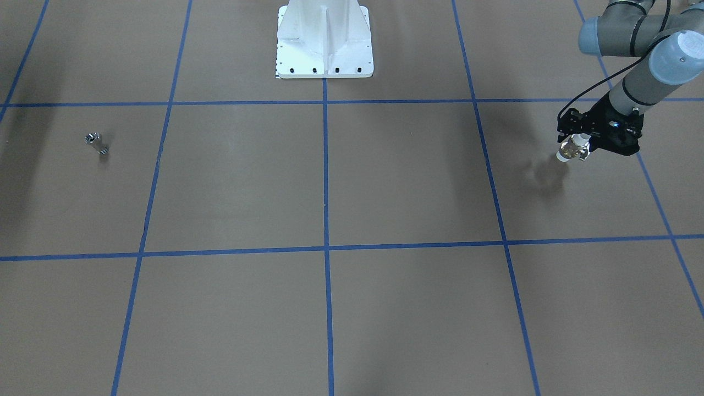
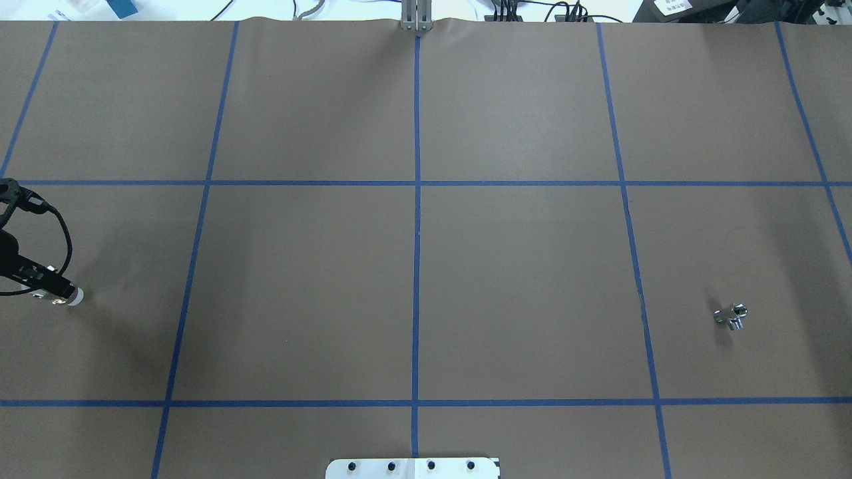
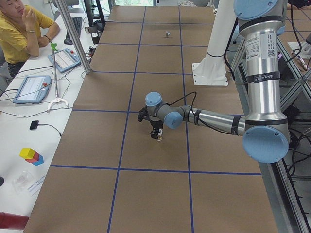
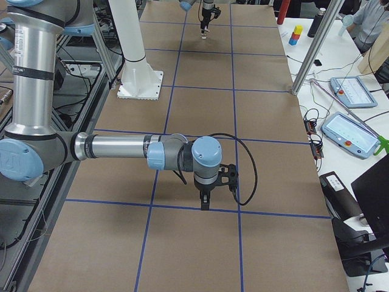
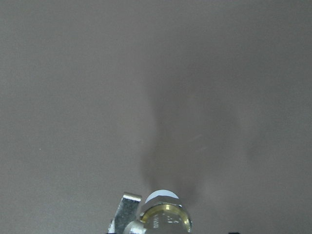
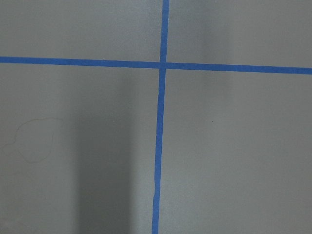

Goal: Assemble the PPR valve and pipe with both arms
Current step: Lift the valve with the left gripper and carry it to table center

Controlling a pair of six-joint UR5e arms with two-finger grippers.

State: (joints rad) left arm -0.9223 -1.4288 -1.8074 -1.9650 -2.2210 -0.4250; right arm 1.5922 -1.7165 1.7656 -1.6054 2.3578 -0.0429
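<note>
My left gripper (image 1: 576, 147) is closing on the PPR valve (image 1: 570, 148), a white cylinder with a brass band. The valve stands on the brown paper, at the robot's far left (image 2: 61, 294). The left wrist view shows the valve's brass band and white end (image 5: 163, 212) at the bottom edge. The pipe (image 1: 97, 143), a small silver stub, lies alone on the robot's right side (image 2: 731, 316). My right gripper (image 4: 205, 202) shows only in the exterior right view, pointing down over the table. I cannot tell if it is open or shut.
The white pedestal base (image 1: 324, 44) stands at the middle of the robot's edge. Blue tape lines (image 6: 160, 146) grid the brown paper. An operator (image 3: 19, 29), tablets (image 3: 31, 88) and a metal post (image 3: 73, 39) line the far side.
</note>
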